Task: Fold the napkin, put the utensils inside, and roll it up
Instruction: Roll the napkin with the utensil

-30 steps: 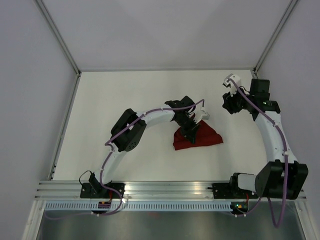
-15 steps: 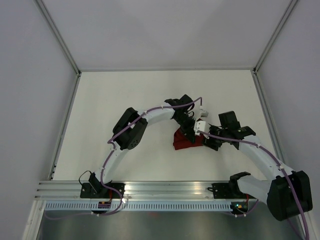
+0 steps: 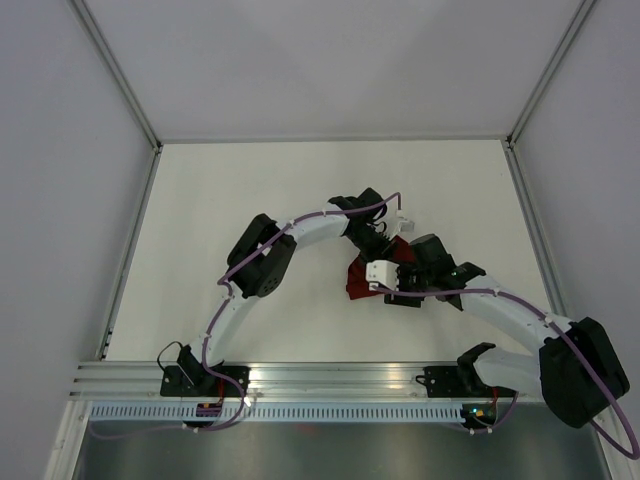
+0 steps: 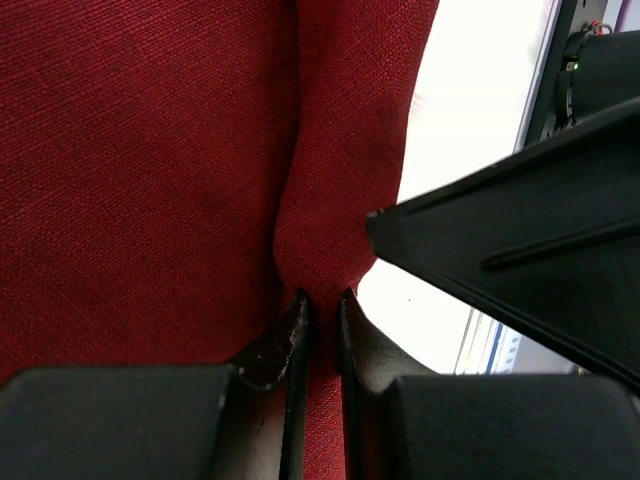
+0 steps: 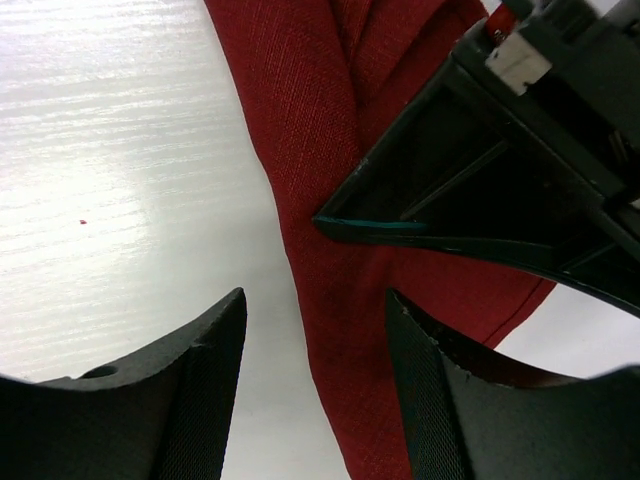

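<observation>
**A:** Maroon cloth, plain woven and matte. The napkin (image 4: 150, 150) is soft enough to stand up in a ridge, and the left jaws are closed on that ridge, pinching it thin between their tips.

**B:** Where do we place it?

**A:** It is on the white surface (image 5: 120, 150), spreading out ahead of the left jaws. One long edge runs up between the right jaws, which stand apart and grip nothing.

**B:** What has just changed?

**A:** A second ago the right arm (image 3: 500, 305) was off by the far right corner, well apart from the cloth. It has swung in and its jaws have widened on the way. They now hover over the cloth's edge, just beside the left jaws. The left arm (image 3: 300, 232) has kept its pinch throughout.

**B:** So we read it as a second hold coming?

**A:** We think so, since a clean fold wants two grips. The folding looks early: the cloth is rumpled with no neat shape, and we see no utensils in any view.

**B:** Anything to watch?

**A:** The surface is smooth and faintly glossy, so the cloth may slide rather than crease.
</observation>
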Controlling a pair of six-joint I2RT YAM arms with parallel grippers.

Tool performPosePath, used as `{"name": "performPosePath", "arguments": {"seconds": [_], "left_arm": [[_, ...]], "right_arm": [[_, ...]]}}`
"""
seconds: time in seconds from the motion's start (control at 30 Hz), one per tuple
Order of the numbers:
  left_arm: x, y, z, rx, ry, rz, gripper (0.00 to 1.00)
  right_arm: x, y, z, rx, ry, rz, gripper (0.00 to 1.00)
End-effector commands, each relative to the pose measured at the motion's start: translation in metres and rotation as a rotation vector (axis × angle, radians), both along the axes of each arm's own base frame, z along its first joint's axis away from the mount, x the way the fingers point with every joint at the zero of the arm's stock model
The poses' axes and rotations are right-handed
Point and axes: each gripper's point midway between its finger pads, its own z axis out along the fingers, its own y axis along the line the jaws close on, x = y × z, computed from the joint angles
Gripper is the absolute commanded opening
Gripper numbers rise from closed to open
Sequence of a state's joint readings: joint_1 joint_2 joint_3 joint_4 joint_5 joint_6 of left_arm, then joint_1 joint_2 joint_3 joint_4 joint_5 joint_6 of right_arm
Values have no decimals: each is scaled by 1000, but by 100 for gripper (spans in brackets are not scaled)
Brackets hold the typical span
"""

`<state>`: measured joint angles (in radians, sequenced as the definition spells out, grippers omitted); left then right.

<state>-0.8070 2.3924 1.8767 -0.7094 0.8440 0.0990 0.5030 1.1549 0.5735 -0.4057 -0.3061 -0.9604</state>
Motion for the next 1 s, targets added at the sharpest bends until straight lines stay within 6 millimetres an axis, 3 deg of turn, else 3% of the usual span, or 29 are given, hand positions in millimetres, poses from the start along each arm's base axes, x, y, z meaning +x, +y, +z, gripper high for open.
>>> {"name": "performPosePath", "arguments": {"seconds": [0.0,0.2,0.3,0.33,0.47,0.5,0.67,0.7,0.73,0.87,0.93,0.97], "left_arm": [[-4,18,-37,158,58,56,11],[2,14,-31,145,71,90,18],[8,9,-21,121,99,143,24],[13,9,-18,113,106,164,26],[29,0,5,29,136,257,30],[27,2,15,18,165,291,31],[72,-2,73,-224,120,478,34],[72,6,71,-224,173,543,34],[83,13,96,-287,150,588,34],[112,32,141,-473,84,736,37],[116,43,142,-489,36,782,36],[121,53,150,-516,-51,833,37]], "right_arm": [[14,0,-1,-16,-57,-27,63],[17,-10,-18,-63,-71,-58,59],[16,-12,-23,-68,-67,-68,49],[15,-13,-26,-72,-64,-73,40],[16,-12,-27,-60,-68,-83,25],[16,-12,-28,-57,-64,-83,23],[14,-8,-28,-30,-8,-65,17],[13,-7,-29,-28,10,-62,16],[18,-6,-25,-7,18,-64,14],[16,-8,-25,13,94,-46,13],[22,-9,-22,25,123,-45,11],[13,-7,-27,35,196,-29,11]]}}
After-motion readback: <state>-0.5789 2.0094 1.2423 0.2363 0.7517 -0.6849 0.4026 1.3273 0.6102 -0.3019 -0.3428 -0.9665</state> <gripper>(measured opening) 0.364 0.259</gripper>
